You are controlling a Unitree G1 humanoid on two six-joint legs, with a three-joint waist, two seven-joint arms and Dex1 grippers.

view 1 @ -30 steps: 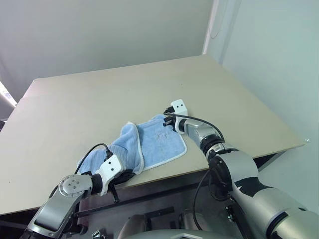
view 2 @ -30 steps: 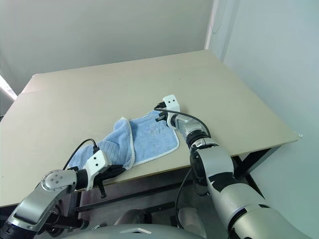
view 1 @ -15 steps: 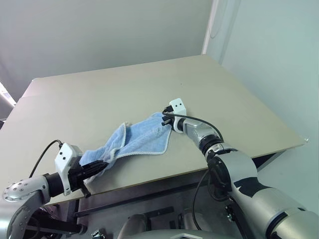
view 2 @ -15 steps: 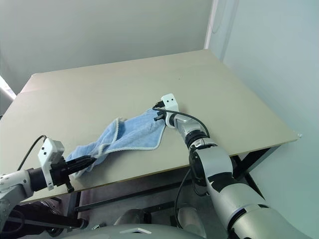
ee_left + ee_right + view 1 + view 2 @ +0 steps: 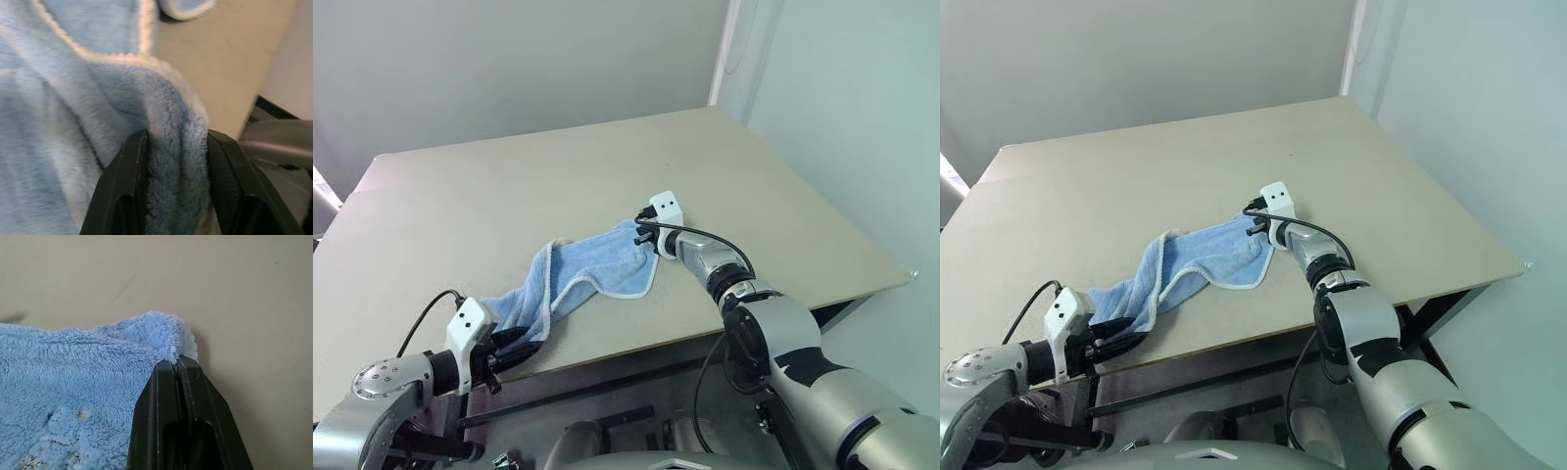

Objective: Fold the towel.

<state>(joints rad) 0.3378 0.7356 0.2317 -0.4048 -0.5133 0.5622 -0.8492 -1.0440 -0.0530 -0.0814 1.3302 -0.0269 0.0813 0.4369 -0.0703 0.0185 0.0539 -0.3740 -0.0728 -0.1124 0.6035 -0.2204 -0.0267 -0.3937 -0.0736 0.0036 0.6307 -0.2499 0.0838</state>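
I have the towel [image 5: 592,271] stretched in a long diagonal band across the near half of the table [image 5: 509,196], running from mid-table down toward the near left corner. A second ago it lay as a flatter, wider patch with one flap doubled over; now it is drawn out and twisted into a rope-like strip, its white edging curling along the fold.

The right gripper [image 5: 644,235] has not shifted since the earlier frame. It sits at the far right end of the towel, out toward the middle of the table, its two black fingers [image 5: 171,396] pressed flat together on the towel's corner. The pinched tip of terry pokes up just past the fingertips.

The left gripper [image 5: 514,345] has moved. A second ago it was tucked under the bunched near end at the front edge of the table; now it sits farther to the left along that edge, at the towel's near left end. In the left wrist view its fingers [image 5: 128,191] stand partly apart, with a thick roll of towel lying between them and touching both pads. I cannot tell whether that is a firm clamp or a loosening one.

No containers on the table.
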